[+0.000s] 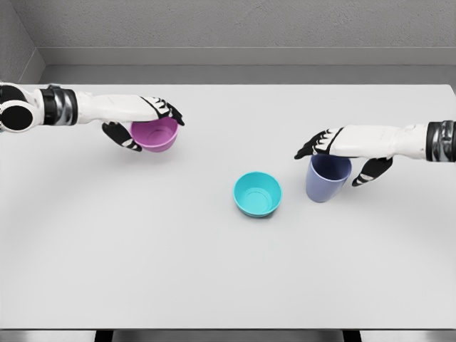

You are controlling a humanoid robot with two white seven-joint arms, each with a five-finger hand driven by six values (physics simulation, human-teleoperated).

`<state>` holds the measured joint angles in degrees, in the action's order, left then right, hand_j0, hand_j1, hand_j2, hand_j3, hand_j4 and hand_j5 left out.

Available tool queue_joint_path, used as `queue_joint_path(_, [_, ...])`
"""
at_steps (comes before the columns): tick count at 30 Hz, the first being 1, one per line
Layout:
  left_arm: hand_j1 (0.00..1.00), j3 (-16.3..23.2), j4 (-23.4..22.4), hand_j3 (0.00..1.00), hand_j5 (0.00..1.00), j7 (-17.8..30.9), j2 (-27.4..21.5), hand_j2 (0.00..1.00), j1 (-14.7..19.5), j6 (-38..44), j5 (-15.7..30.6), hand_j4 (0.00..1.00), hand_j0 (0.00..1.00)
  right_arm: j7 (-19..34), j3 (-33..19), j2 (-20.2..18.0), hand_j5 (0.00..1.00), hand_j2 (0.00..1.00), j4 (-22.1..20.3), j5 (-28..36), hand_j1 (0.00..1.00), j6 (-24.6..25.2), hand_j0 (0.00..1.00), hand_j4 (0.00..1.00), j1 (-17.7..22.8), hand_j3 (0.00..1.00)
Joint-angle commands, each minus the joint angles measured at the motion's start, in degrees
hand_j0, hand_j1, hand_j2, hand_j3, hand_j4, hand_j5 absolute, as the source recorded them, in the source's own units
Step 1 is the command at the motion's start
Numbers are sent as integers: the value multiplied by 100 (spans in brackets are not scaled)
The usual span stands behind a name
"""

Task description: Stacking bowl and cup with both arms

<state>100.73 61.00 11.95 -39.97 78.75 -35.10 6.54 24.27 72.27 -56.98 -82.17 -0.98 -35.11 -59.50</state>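
Fingers (169, 112) of the left hand (142, 117) are wrapped around a pink bowl (154, 135) and the right hand (335, 148) is open around a purple cup (327, 178), only the pink bowl apparently gripped for stacking beside the teal bowl (258, 194) left mid-tabletop (214, 271).

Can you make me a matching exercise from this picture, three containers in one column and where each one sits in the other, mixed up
Column one:
1. pink bowl
2. teal bowl
3. blue cup

Column two:
A. alone near the middle of the table, no hand at it
B. at the right hand, right of the middle
C. at the left hand, far left of the table

Pairs: 1-C, 2-A, 3-B
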Motion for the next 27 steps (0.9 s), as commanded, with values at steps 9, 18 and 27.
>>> queue_joint_path(9, [59,-9,0,59,59,0,385,59,44,10,75,59,59,-1,6,72,100,100,8,36,100,11,100,100,-9,100])
queue_joint_path(18, [59,8,18,59,59,9,737,59,114,10,75,59,59,-1,33,108,100,100,16,28,100,11,100,100,0,100])
queue_joint_path(27, [59,17,158,59,59,9,991,59,123,10,75,59,59,8,42,160,98,98,87,-8,98,11,98,98,0,98])
